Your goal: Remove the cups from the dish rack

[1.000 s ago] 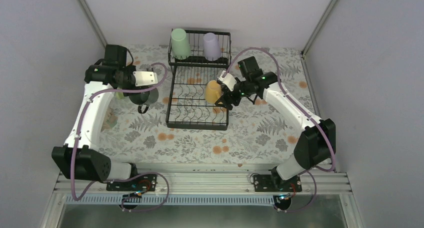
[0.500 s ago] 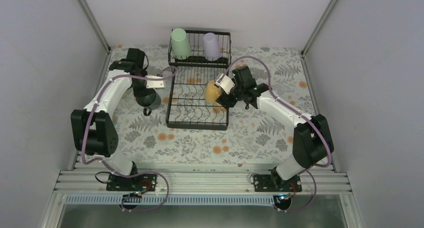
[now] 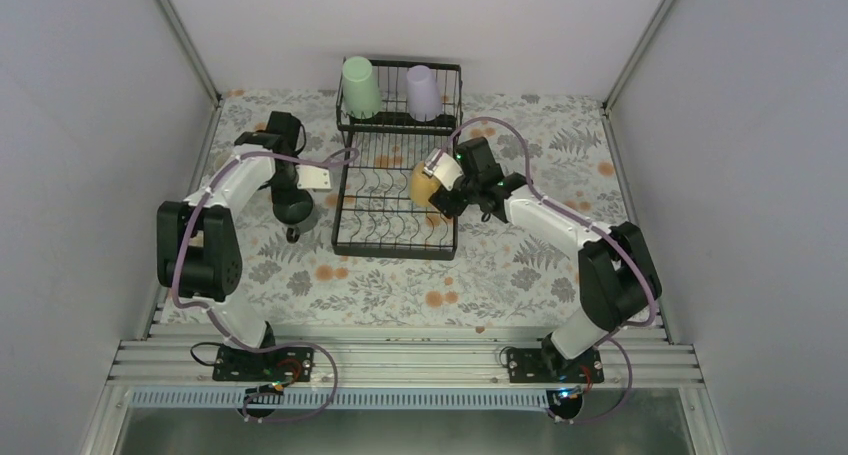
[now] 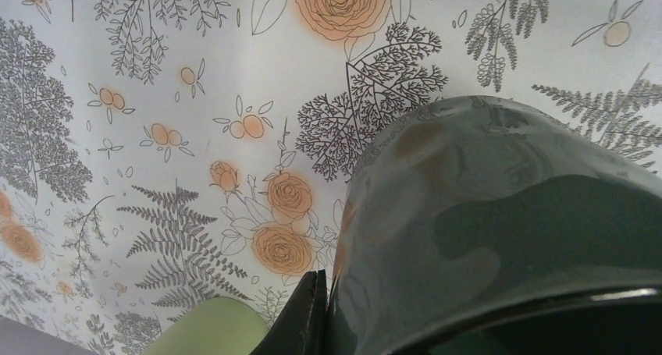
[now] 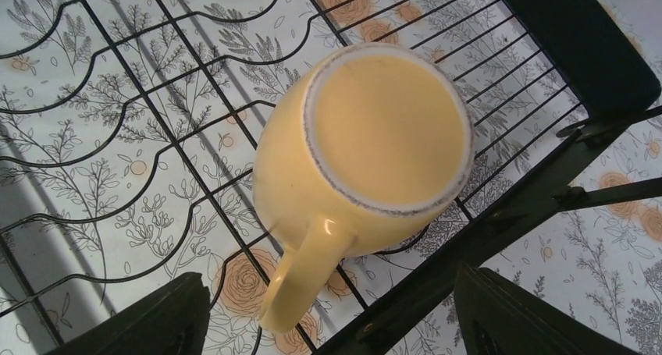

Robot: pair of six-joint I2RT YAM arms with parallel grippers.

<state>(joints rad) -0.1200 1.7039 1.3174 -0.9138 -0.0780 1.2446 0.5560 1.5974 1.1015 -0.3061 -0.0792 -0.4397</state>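
Note:
My left gripper (image 3: 298,197) is shut on the wall of the dark grey-green mug (image 3: 294,211), left of the dish rack (image 3: 395,247) and low over the floral table. In the left wrist view the mug (image 4: 500,214) fills the right side, with one finger (image 4: 311,316) pressed against its outer wall. My right gripper (image 3: 447,187) is open around the yellow-orange mug (image 3: 427,182), which stands upside down on the rack's lower tray. In the right wrist view the mug (image 5: 375,136) has its handle (image 5: 300,281) between my spread fingers (image 5: 156,320). The mint (image 3: 360,85) and lavender (image 3: 423,90) tumblers stand inverted on the upper shelf.
A light green rounded object (image 4: 199,330) lies just left of my left finger on the table. The rack's black side rail (image 5: 500,230) runs under my right gripper. Grey walls close in the table on the left, right and back.
My left arm has folded in and carried the dark mug right and down beside the rack. My right gripper has moved in closer to the yellow-orange mug.

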